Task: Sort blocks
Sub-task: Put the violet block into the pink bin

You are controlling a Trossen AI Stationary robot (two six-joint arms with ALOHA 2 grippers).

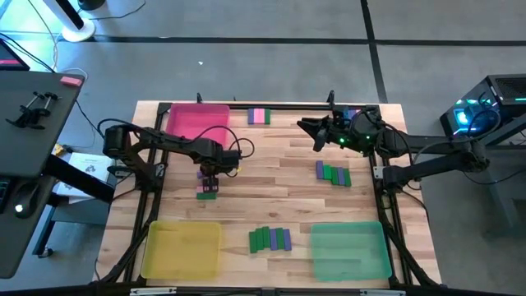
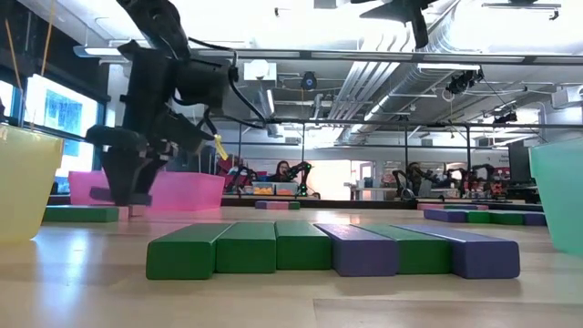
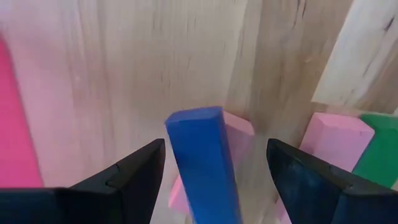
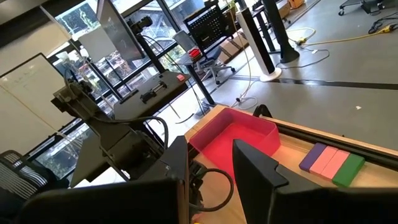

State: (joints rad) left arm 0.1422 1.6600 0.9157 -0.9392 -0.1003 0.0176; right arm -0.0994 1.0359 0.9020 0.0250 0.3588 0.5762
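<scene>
My left gripper (image 1: 207, 175) points down, open, over a small pile of blocks (image 1: 205, 187) at the table's left middle. In the left wrist view its fingers (image 3: 140, 177) stand on either side of a blue block (image 3: 202, 158) without touching it. The blue block lies on top of a pink block (image 3: 239, 134), with another pink block (image 3: 333, 134) and a green one (image 3: 379, 146) beside it. My right gripper (image 1: 315, 131) points sideways, nearly closed and empty above the table's far right part, near a far-edge row of blocks (image 1: 259, 116).
A pink tray (image 1: 197, 123) sits at the far left, a yellow tray (image 1: 182, 249) at the near left and a green tray (image 1: 349, 251) at the near right. More blocks lie at the right (image 1: 333, 173) and in a row near the front (image 1: 271, 239). Bare wood shows mid-table.
</scene>
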